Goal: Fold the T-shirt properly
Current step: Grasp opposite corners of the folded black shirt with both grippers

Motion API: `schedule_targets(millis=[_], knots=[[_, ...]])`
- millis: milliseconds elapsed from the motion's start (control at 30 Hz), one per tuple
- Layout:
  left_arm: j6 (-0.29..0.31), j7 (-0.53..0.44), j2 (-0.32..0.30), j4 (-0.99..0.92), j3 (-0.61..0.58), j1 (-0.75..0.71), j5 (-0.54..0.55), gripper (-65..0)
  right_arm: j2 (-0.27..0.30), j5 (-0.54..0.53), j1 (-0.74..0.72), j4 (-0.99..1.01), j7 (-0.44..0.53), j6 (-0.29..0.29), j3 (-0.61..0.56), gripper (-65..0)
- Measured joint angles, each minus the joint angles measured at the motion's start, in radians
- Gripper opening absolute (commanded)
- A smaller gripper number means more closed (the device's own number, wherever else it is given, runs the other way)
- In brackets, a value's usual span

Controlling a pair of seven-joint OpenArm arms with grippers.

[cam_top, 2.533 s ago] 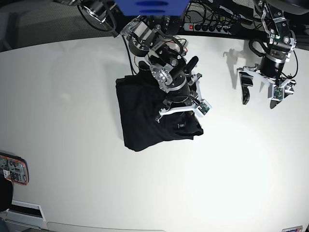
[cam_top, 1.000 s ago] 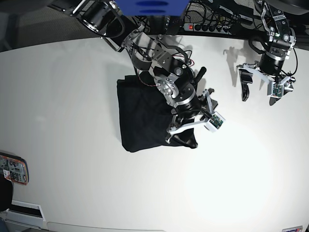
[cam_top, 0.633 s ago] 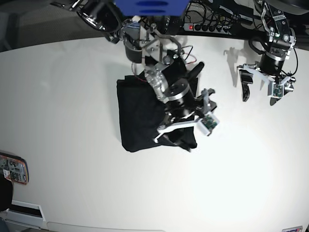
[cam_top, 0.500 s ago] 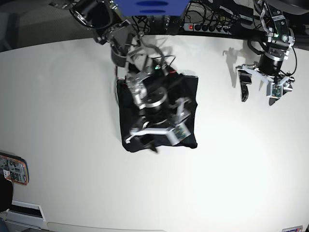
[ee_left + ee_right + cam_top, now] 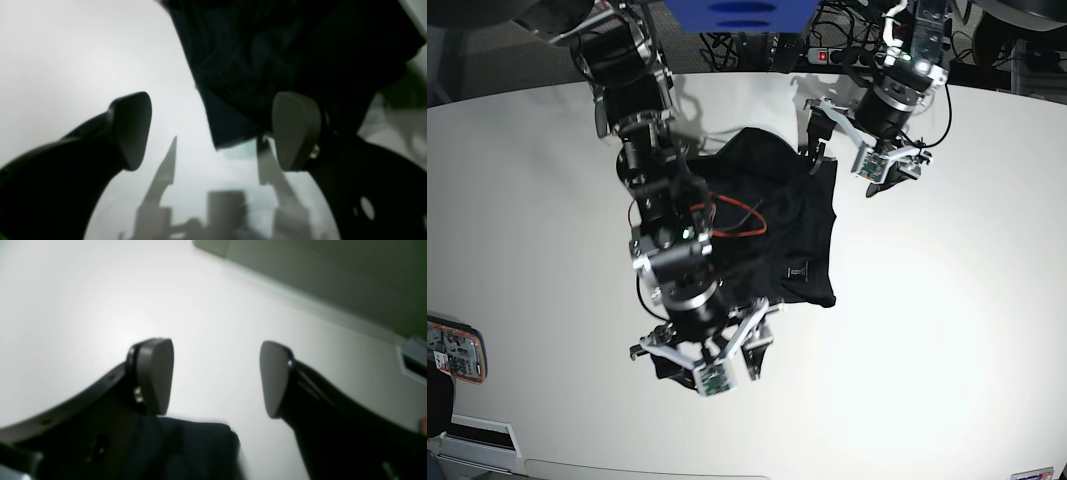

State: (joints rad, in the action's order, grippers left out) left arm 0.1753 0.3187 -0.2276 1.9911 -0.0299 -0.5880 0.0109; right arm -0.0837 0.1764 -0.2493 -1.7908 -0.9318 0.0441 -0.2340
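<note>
A small pale label mark [image 5: 797,270] is seen on the black T-shirt [image 5: 767,225], near its lower edge in the base view. The mark is too small for any writing to be read. No other words can be read in the pictures.

The T-shirt is laid on the white table [image 5: 947,300], near the middle, and it is folded into a rough square with some bumps. A thin red cable [image 5: 737,215] from the arm is seen lying over the cloth.

The right gripper [image 5: 707,350] is held over the lower left corner of the T-shirt in the base view. In the right wrist view the right gripper [image 5: 217,376] is seen spread wide, with a big gap between its two dark pads [image 5: 155,373]. Nothing is held between them. A bit of the black cloth [image 5: 186,446] is seen just below the left pad, and only bare table is seen in the gap.

The left gripper [image 5: 852,140] is held at the upper right corner of the T-shirt in the base view. In the left wrist view the left gripper [image 5: 213,130] is also spread wide. A corner of the T-shirt [image 5: 267,60] is seen between the pads, close to the right pad [image 5: 295,128]. Whether the pad is touching the cloth cannot be told. The cloth is not pinched.
</note>
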Motion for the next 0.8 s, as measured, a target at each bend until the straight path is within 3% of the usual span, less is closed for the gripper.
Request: schedule_targets(millis=[100,233,667,800], knots=[[-0.057,0.001,0.000,0.000,-0.092,0.001,-0.077,-10.8,0.004,-0.020,-0.048,0.121,-0.018,0.000,0.006,-26.1],[-0.100,-0.001,0.000,-0.002,-0.162,0.003,-0.099,-10.8,0.000,-0.031,-0.109,0.282,-0.006,-0.006,0.000,-26.1],[-0.097,-0.005,0.003,-0.220,-0.201,0.132,-0.093,-10.8,0.002,-0.034,-0.230,0.832,0.186,-0.006,-0.001,-26.1],[-0.096,-0.013,0.031,-0.276,-0.196,0.173,-0.089,-10.8,0.021,-0.034,-0.293,0.931,0.277,-0.004,-0.002,-26.1]])
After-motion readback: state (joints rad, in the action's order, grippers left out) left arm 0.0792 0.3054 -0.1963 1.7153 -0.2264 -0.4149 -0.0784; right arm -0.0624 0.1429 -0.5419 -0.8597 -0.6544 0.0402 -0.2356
